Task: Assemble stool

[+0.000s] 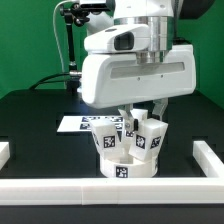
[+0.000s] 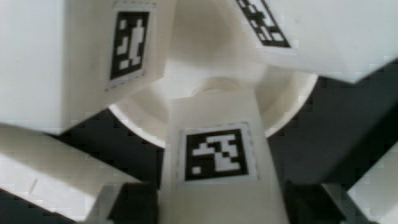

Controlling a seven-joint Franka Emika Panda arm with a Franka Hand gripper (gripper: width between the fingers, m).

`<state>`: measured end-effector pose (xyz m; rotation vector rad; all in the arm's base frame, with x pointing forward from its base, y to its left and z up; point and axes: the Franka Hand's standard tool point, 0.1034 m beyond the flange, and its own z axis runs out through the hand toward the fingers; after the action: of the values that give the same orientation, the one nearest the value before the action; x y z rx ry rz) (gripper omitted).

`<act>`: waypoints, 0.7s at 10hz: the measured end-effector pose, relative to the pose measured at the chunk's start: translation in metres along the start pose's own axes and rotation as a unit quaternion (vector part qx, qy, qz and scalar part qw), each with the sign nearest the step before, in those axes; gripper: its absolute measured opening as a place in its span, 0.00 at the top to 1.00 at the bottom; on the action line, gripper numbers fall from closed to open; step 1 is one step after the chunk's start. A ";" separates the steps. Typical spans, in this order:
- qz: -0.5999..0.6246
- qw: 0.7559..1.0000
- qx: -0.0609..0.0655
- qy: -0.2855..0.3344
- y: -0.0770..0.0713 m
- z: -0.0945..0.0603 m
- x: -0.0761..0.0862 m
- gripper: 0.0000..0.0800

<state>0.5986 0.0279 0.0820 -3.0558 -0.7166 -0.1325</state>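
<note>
The round white stool seat (image 1: 127, 166) lies on the black table, close to the front rail. Two white tagged legs stand in it, tilted outward: one on the exterior view's left (image 1: 105, 140) and one on its right (image 1: 150, 138). A third leg (image 1: 129, 125) stands between them. In the wrist view the exterior view's right leg (image 2: 222, 150) runs down to the seat (image 2: 151, 112) between my gripper's (image 2: 226, 198) dark fingers (image 2: 121, 205), which press against its two sides. The other two legs (image 2: 125, 45) (image 2: 285, 30) show beyond it.
The marker board (image 1: 75, 123) lies behind the stool on the exterior view's left. White border rails run along the front (image 1: 110, 190), the left (image 1: 4, 152) and the right (image 1: 208, 153). A black stand (image 1: 70, 40) rises at the back. A white block edge (image 2: 45, 165) shows beside the seat.
</note>
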 end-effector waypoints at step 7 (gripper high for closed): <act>0.333 0.942 0.004 0.038 0.004 0.001 0.001 0.57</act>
<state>0.6011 0.0244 0.0808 -3.0618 0.3360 -0.2347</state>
